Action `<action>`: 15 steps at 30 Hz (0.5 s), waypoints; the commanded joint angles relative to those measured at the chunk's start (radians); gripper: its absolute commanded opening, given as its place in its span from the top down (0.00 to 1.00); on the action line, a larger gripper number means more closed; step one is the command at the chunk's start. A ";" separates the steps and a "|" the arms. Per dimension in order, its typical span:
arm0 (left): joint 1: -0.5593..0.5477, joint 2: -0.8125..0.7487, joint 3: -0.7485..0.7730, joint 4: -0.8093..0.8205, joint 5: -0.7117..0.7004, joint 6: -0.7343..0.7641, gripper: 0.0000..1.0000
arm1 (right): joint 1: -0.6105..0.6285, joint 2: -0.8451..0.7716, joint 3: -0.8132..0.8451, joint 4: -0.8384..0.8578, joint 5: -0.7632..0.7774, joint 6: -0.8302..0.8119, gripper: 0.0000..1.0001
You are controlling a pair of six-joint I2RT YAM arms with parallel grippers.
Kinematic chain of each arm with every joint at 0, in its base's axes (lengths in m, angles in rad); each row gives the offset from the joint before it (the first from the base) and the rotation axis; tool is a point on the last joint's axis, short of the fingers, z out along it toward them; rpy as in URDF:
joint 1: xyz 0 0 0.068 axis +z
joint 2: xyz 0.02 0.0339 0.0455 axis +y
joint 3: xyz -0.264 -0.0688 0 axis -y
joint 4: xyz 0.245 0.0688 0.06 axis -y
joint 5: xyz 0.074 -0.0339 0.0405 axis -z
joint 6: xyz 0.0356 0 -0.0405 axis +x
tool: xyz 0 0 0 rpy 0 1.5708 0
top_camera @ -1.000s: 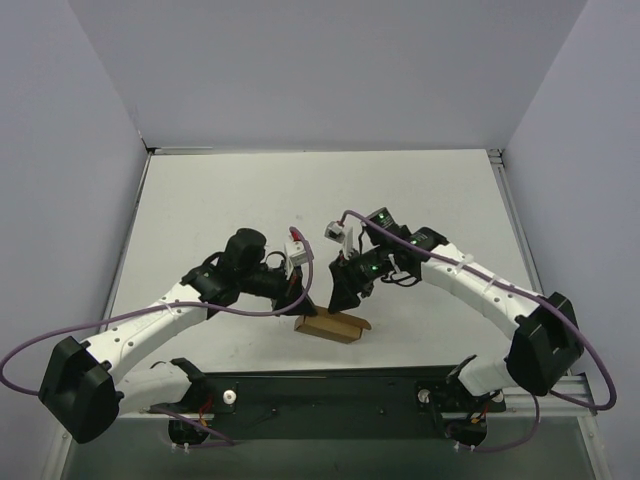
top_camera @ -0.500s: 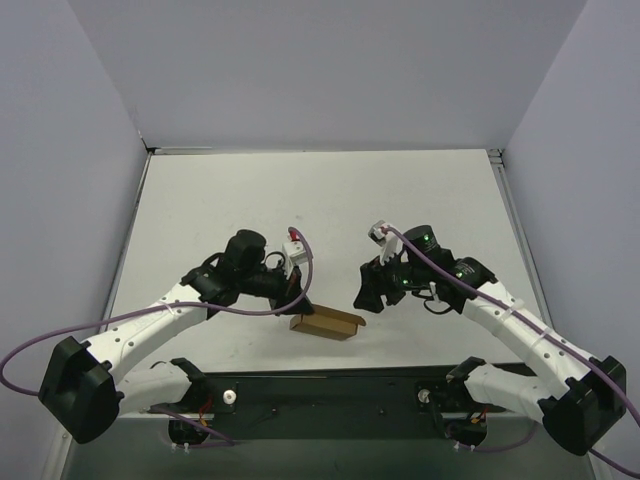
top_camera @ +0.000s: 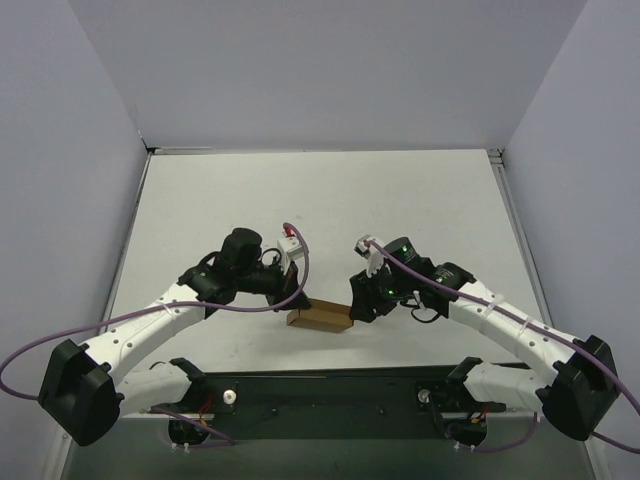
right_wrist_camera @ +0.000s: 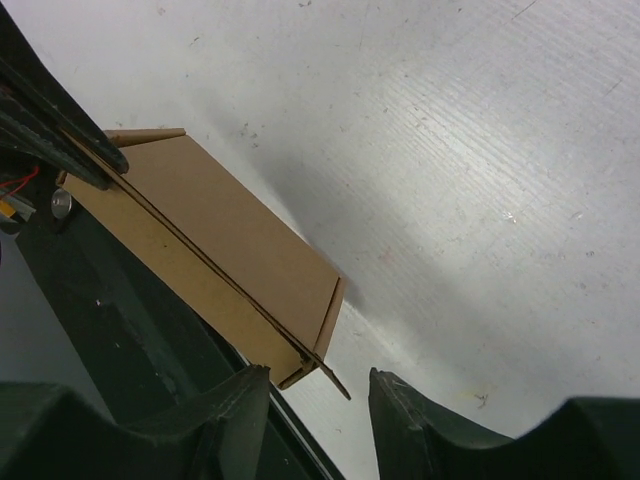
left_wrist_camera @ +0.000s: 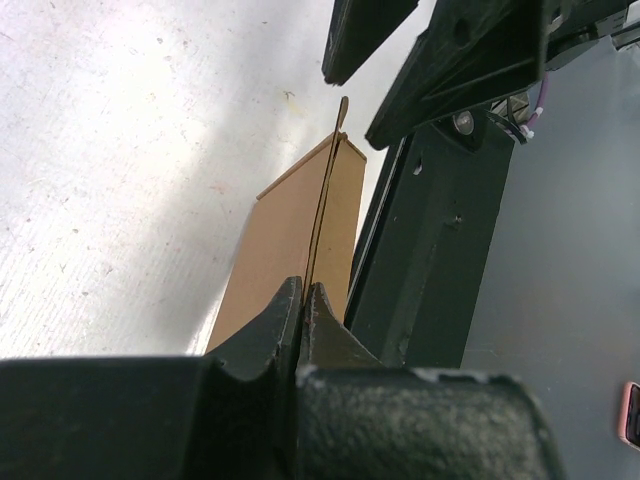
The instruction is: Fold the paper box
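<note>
The paper box (top_camera: 318,318) is a brown cardboard shape folded into a long low box, held up near the table's front edge. My left gripper (top_camera: 297,297) is at its left end, shut on a thin upright cardboard panel. The left wrist view shows that sheet pinched between the jaws of the left gripper (left_wrist_camera: 303,292), with the paper box (left_wrist_camera: 290,230) stretching away. My right gripper (top_camera: 356,305) is at the box's right end, open. In the right wrist view the paper box (right_wrist_camera: 220,240) has its end corner and a small loose flap between the fingers of the right gripper (right_wrist_camera: 318,378), untouched.
The black base plate (top_camera: 330,390) carrying both arms runs along the table's front edge. Grey walls close in the white table (top_camera: 320,200) at the left, right and back. Purple cables loop from both arms.
The right gripper pulled away to the right, then came back low to the box's right end. The box has shifted slightly left with the left gripper, which stays shut on it.
</note>
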 commanded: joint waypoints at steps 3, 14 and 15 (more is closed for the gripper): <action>0.008 -0.031 0.006 0.010 -0.008 -0.003 1.00 | 0.034 0.030 -0.003 0.047 0.046 0.006 0.63; 0.009 -0.035 0.006 0.001 -0.034 0.002 1.00 | 0.045 0.035 0.017 0.003 0.083 0.018 0.79; 0.009 -0.037 0.006 0.001 -0.037 0.003 1.00 | 0.043 0.036 0.018 -0.003 0.089 0.020 0.81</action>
